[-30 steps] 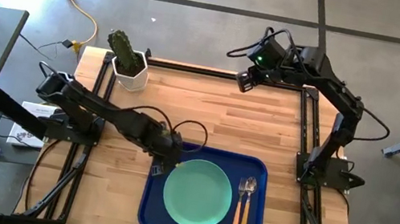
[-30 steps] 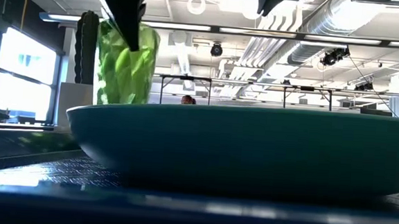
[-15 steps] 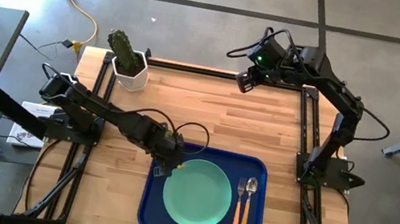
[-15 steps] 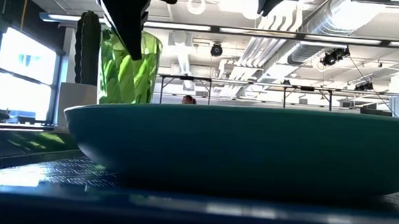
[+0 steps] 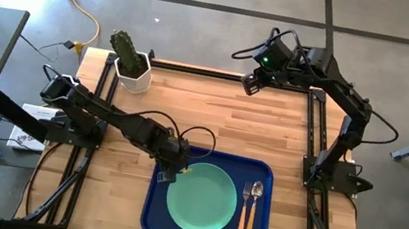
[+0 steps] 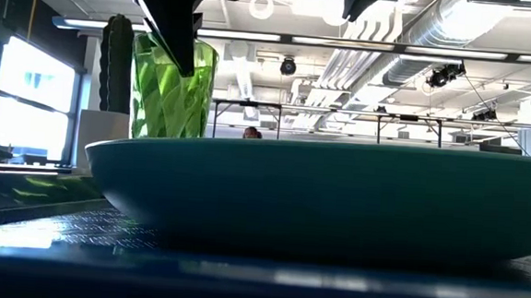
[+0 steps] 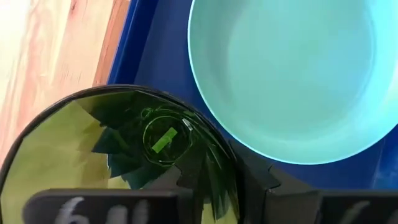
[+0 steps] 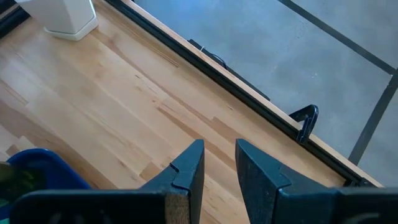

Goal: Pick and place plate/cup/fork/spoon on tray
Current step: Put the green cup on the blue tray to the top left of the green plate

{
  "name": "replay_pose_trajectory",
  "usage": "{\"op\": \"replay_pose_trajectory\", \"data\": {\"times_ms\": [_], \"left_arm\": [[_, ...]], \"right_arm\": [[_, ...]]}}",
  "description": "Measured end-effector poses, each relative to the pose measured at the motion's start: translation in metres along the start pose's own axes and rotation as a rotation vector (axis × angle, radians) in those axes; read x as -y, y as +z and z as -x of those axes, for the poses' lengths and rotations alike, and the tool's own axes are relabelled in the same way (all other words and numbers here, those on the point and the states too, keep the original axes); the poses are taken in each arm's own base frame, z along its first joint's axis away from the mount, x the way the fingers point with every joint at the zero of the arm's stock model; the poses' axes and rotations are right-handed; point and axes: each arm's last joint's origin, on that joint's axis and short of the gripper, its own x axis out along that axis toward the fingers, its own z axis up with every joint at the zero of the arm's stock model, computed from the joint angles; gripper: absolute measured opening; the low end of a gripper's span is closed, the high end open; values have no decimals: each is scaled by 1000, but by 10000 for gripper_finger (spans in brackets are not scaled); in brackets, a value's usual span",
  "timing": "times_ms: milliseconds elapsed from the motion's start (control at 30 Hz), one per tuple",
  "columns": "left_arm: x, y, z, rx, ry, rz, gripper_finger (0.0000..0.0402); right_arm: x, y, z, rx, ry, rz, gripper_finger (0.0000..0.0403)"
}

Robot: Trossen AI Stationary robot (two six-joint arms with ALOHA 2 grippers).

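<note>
At the upper left of the high view, a white hexagonal pot (image 5: 134,72) with a cactus stands on the pale wood-plank table (image 5: 214,108). Lower, left of centre, the left gripper (image 5: 171,167) sits over the cup (image 6: 172,86), a faceted, translucent green glass tumbler standing upright in the tray's upper left corner, just beside the plate; its fingers are opening to let go of the glass. The glossy deep-blue tray (image 5: 155,214) has rounded corners. The smooth round mint plate (image 5: 202,198) lies in it, then the fork (image 5: 244,209) and spoon (image 5: 253,204), silver-headed, tan-handled, side by side. At upper right, the right gripper (image 8: 217,163) hangs over the table's far edge, fingers slightly parted, empty.
</note>
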Motion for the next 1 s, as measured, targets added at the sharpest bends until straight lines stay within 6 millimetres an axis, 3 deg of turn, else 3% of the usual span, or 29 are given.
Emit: {"op": "replay_pose_trajectory", "data": {"times_ms": [433, 733, 1000], "left_arm": [[-3, 1, -1, -39, -66, 40, 105], [-15, 7, -1, -54, -80, 86, 111], [-15, 24, 19, 1, -145, 77, 111]], "right_arm": [[0, 0, 0, 0, 0, 8, 83], [0, 0, 0, 0, 0, 8, 83], [0, 0, 0, 0, 0, 26, 83]]}}
